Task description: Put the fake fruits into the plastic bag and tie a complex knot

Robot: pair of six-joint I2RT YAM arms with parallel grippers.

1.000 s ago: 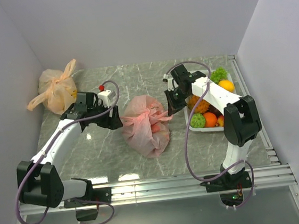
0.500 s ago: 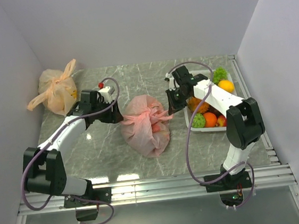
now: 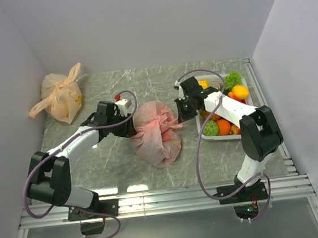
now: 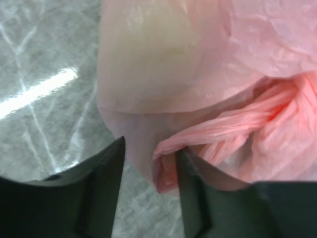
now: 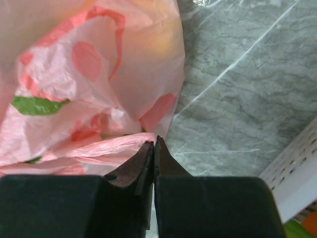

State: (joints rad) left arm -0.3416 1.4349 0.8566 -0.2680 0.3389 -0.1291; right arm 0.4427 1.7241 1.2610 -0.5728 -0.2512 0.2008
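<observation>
**Plastic bag** [image 3: 156, 136]: pink, translucent, crinkled, and bulging. It lies on the marble table [image 3: 112, 158] between the two grippers. Its top is gathered into a twisted handle strand [image 4: 233, 131].

**Fake fruits, bagged** [image 5: 32, 105]: green and red shapes show through the film, just ahead of the right fingers. Their exact kinds cannot be told.

**Left gripper** [image 4: 149, 148]: fingers spread. The bag's lower fold and the end of the twisted strand sit in the gap. The bulk of the bag rises directly in front of it.

**Right gripper** [image 5: 154, 144]: fingers pressed together, with a thin pink strand of the bag running into their tips, apparently pinched. The bag is ahead and to one side, with bare marble on the other.

**Fake fruits, loose** [image 3: 223, 126]: orange, green, yellow and leafy green pieces lie in the white basket [image 3: 227, 137], behind and beside the right gripper.

**Pale orange knotted bag** [image 3: 60, 98]: well apart from the left gripper, on the side away from the pink bag, in the table's far corner.
</observation>
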